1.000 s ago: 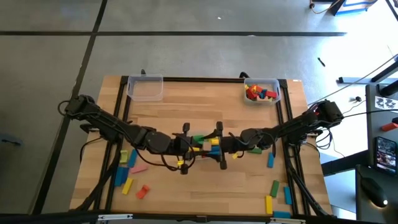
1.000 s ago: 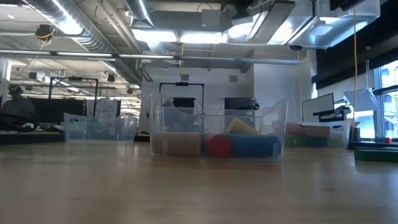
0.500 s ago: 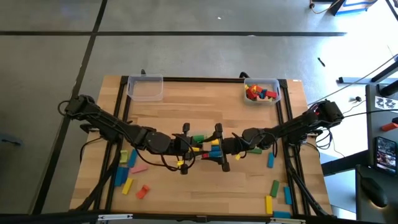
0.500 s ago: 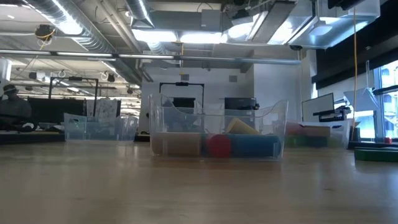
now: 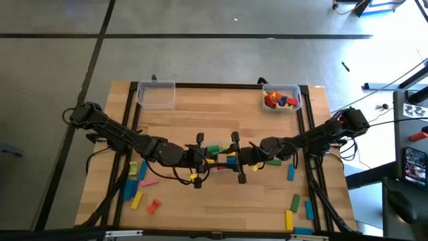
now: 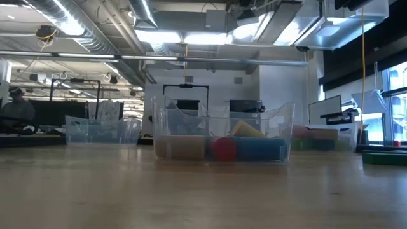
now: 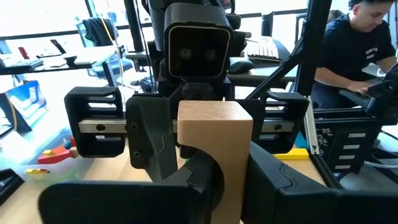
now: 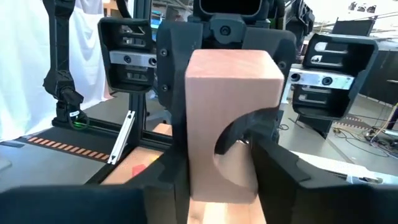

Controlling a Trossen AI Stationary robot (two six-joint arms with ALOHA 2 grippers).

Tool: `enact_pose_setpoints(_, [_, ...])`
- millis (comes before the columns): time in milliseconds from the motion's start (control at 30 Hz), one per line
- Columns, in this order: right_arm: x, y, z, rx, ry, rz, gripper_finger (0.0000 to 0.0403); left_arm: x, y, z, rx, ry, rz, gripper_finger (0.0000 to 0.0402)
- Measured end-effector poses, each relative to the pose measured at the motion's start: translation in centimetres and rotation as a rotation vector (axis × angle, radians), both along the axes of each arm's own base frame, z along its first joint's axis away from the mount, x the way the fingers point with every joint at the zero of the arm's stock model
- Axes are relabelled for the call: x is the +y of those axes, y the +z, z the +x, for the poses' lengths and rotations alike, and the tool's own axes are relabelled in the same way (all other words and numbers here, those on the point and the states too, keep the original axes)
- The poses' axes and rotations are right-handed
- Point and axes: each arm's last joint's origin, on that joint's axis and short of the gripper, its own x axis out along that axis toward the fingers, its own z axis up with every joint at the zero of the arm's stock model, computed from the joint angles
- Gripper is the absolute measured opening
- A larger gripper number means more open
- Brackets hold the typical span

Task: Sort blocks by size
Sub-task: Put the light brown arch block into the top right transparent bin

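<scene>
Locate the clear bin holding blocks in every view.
High view: bin with blocks, upper right.
Low view: centre.
Left wrist view: not in it.
Right wrist view: not in it.
Shared landmark: the empty bin, left of it in both.

Bare matt wooden arch block (image 7: 214, 149), clear plastic bins (image 6: 222, 132).

Arch block (image 7: 214, 155): lower end cut off by the left wrist view's bottom edge; its colour in the high view is too small to tell.
Left gripper (image 5: 206, 159) and right gripper (image 5: 226, 159): fingertips merge in the high view, contact point hidden.
Far bin (image 5: 281, 98): its blocks (image 5: 277, 100) too small to count.
Person (image 7: 357, 46): head cut off by the frame edge.
</scene>
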Motion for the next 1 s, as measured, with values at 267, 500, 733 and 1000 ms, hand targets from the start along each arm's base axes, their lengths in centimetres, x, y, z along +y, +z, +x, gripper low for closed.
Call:
enact_pose_setpoints(267, [0.0,0.0,0.0,0.002,-0.017,-0.003,0.0145,0.0,0.0,0.0,0.002,0.000,-0.025,0.0066])
enact_pose_setpoints(500, [0.0,-0.1,0.0,0.005,-0.016,-0.005,0.0137,0.0,0.2,-0.6,0.028,-0.010,-0.013,0.0135])
enact_pose_setpoints(733, [0.0,-0.1,0.0,0.008,-0.015,-0.005,0.0149,0.3,1.4,-3.7,0.146,-0.026,-0.007,0.0163])
enact_pose_setpoints(1000, [-0.6,0.8,-1.1,0.071,-0.109,-0.020,0.0143,0.3,-0.8,-6.7,0.399,0.004,-0.057,0.0152])
